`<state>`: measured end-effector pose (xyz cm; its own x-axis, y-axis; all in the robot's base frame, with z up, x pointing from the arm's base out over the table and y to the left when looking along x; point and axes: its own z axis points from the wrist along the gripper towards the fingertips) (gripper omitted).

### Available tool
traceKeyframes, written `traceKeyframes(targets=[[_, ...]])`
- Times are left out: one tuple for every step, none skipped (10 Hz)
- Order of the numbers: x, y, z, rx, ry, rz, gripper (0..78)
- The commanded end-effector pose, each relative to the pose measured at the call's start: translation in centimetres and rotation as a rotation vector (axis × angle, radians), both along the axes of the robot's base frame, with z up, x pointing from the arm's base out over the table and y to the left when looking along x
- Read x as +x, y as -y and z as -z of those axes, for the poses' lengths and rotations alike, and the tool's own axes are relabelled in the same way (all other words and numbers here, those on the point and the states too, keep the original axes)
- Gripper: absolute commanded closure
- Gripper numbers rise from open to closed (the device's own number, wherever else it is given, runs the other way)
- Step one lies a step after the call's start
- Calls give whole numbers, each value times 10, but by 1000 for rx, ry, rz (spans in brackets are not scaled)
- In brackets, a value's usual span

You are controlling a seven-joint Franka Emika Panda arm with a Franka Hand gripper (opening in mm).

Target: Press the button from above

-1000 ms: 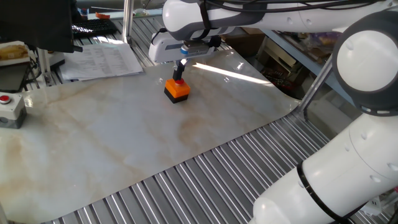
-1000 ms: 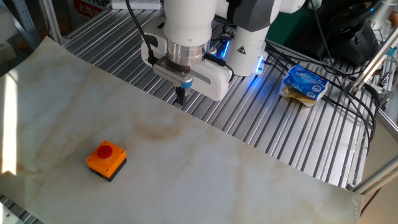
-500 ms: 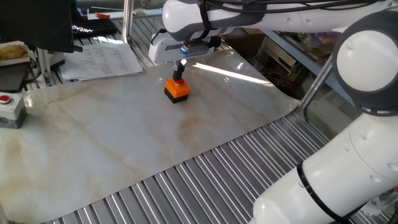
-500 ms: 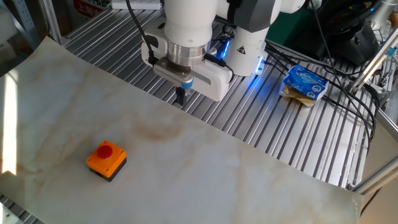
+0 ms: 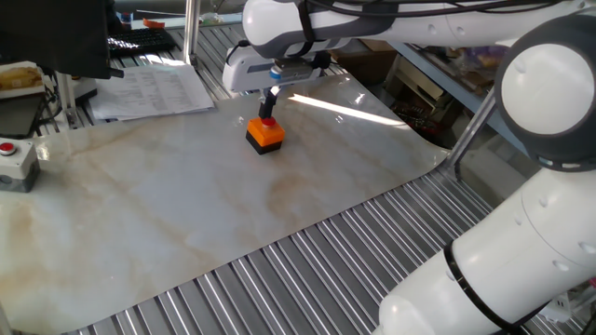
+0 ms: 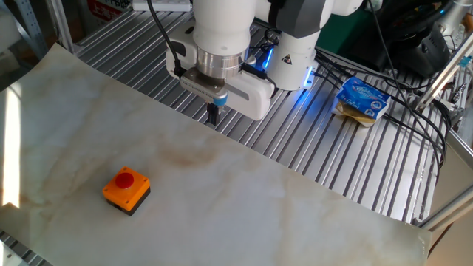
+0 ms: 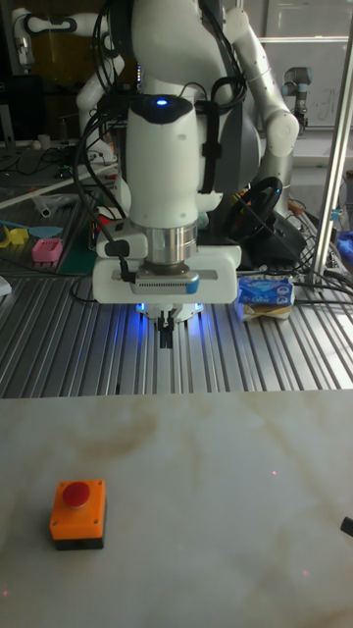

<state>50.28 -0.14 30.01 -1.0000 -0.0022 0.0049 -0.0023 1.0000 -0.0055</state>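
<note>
The button (image 6: 126, 178) is a small red cap on an orange box with a black base (image 7: 77, 512), standing on the pale marbled sheet (image 6: 244, 199). In one fixed view the button (image 5: 267, 122) lies in line just under the fingers, but the other views show it well apart from them. My gripper (image 6: 213, 115) hangs above the sheet's edge by the ribbed metal table, high and off to the side of the button. Its dark fingertips (image 7: 167, 339) sit together with no gap and hold nothing; the same thin tip shows as the gripper (image 5: 270, 100).
A grey box with its own red button (image 5: 13, 158) sits at the sheet's left end, with papers (image 5: 154, 88) behind. A blue packet (image 6: 361, 98) and cables lie on the ribbed table near the robot base (image 6: 295, 52).
The gripper has hardly moved. The button and its box have not moved.
</note>
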Motion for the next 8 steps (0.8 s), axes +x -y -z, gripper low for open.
traceKeyframes(targets=[[3, -1, 0, 4, 4, 11, 776], [8, -2, 0, 8, 5, 15, 776], [14, 0, -1, 7, 3, 10, 776], [19, 1, -2, 8, 1, 5, 776], [24, 2, -1, 8, 1, 4, 776], [28, 2, 1, 9, 1, 4, 776], [29, 3, 3, 9, 2, 4, 776], [34, 8, 9, 21, 3, 3, 776]])
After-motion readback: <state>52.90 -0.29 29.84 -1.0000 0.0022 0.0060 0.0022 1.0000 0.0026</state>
